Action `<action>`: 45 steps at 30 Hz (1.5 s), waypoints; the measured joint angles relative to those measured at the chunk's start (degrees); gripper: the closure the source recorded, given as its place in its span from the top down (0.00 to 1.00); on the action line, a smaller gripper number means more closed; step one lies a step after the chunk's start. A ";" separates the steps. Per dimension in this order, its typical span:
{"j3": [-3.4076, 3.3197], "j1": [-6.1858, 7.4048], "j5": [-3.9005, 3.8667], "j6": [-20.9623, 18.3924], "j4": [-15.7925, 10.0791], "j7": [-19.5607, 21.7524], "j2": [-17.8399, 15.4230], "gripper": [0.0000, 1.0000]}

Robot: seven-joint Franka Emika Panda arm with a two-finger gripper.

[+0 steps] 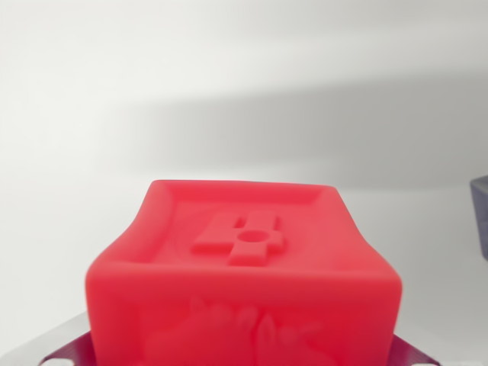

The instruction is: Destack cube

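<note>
Red soft-plastic cube (244, 286) filled the bottom centre of the wrist view, very close to the lens and cropped by the lower edge. Its top face carried a raised rim and an embossed numeral 4 (240, 238) with a small round hole in it. Front face showed a relief pattern, partly cut off, shape not readable. Cube edges looked rounded and slightly bulged, top face tilted toward the camera.

Metal gripper (244, 352) appeared only as two grey finger pieces at the bottom corners: one at the wrist view's left (57, 349) and one at the wrist view's right (415, 352). Both sat right against the cube's lower side edges, so the cube lay between them. Actual contact and clamping could not be confirmed from this angle; whether the gripper was closed on the cube or merely straddling it could not be told.

White counter (152, 114) spread out behind and around the cube, plain and smooth. A broad soft grey shadow (320, 130) crossed the upper middle of the counter, running to the right edge. Whether the cube rested on the counter, on another cube, or was lifted could not be told, since its underside was out of frame.

Dark grey object (480, 217) poked in at the wrist view's right edge, mostly cropped, well apart from the cube. Its identity was unclear.
</note>
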 joint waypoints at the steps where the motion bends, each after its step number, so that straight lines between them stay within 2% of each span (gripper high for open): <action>1: 0.05 0.19 0.00 0.01 0.10 0.48 0.10 0.00; 20: 0.78 3.59 0.03 0.05 2.02 9.08 2.00 0.00; 45: 1.42 7.80 0.16 0.00 5.03 19.34 4.68 0.00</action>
